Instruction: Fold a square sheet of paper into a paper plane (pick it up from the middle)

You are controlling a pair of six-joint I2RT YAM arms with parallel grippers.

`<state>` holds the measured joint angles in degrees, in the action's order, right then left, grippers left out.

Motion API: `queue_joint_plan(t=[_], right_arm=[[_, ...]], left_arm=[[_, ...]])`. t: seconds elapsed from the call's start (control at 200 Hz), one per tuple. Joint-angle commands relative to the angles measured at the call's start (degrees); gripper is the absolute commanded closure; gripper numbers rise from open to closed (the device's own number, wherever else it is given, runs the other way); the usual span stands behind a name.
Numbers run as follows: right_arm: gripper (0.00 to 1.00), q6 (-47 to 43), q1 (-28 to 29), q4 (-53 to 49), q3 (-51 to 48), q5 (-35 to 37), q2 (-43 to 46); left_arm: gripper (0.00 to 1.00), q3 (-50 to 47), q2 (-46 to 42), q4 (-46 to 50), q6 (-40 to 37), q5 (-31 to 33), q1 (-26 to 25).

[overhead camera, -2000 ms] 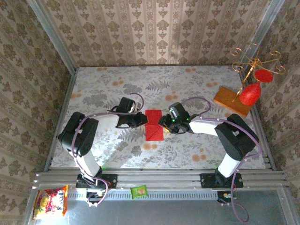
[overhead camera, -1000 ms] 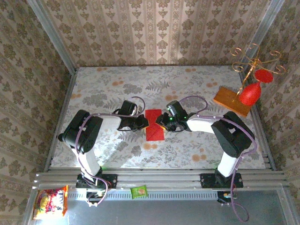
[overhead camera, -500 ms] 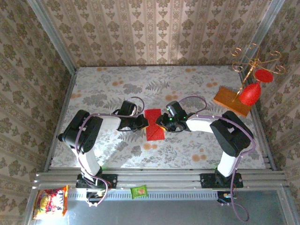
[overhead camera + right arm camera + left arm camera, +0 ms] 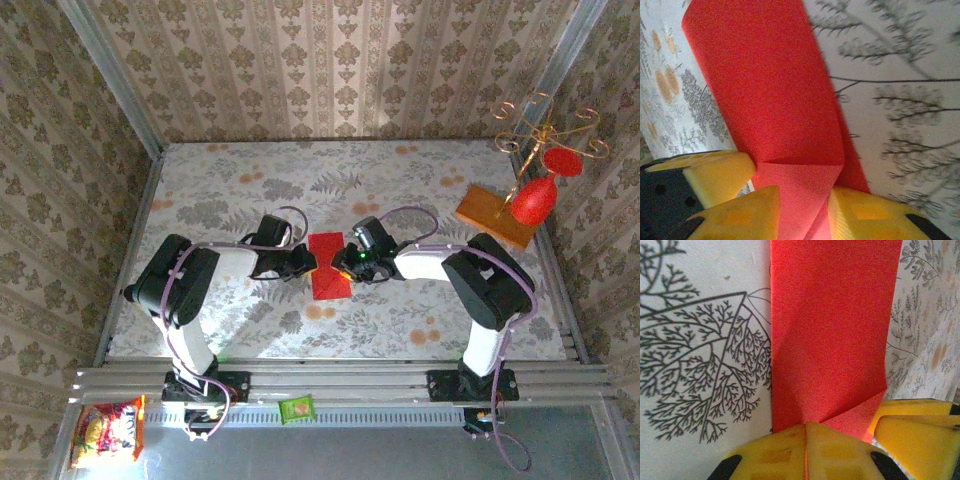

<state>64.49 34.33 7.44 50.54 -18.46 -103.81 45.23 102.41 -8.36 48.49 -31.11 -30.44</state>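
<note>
The square sheet of paper [image 4: 328,265] lies mid-table as a narrow, creased red strip [image 4: 830,330] [image 4: 770,95]. My left gripper [image 4: 306,262] [image 4: 806,450] is at the middle of its left edge. Its yellow fingers are pressed together, a thin red line shows in their seam, and creases fan out from their tips. My right gripper [image 4: 345,263] [image 4: 805,217] faces it from the other side. Its yellow fingers [image 4: 870,215] stand apart with a raised red flap between them. The two grippers nearly touch across the strip, and each wrist view shows a finger of the other gripper.
An orange-brown wooden board [image 4: 497,215] lies at the back right, beside a red goblet ornament [image 4: 533,200] hanging from a gold wire stand [image 4: 545,125]. A metal rail [image 4: 340,380] runs along the near edge. A snack bag [image 4: 105,432] and a green packet [image 4: 296,408] lie beyond it.
My right gripper has crept left toward the left one and its fingers have narrowed slightly around the flap. The red strip looks about as wide as two seconds ago. The left gripper has closed.
</note>
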Motion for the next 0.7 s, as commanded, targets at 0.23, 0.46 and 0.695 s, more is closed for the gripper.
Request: queue_joint_plan(t=[0.23, 0.46, 0.695], right_arm=[[0.71, -1.45, 1.23, 6.58, -0.6, -2.13, 0.65], [0.77, -1.14, 1.36, 7.59, -1.63, -1.85, 0.47], [0.87, -3.01, 1.36, 7.72, -2.24, -0.04, 2.63]], left_arm=[[0.91, -1.22, 2.01, 3.09, 0.64, 3.08, -0.28], [0.9, -0.94, 1.21, 3.24, 0.5, 2.51, -0.35], [0.83, -1.3, -5.7, 4.13, 0.37, 1.75, 1.26]])
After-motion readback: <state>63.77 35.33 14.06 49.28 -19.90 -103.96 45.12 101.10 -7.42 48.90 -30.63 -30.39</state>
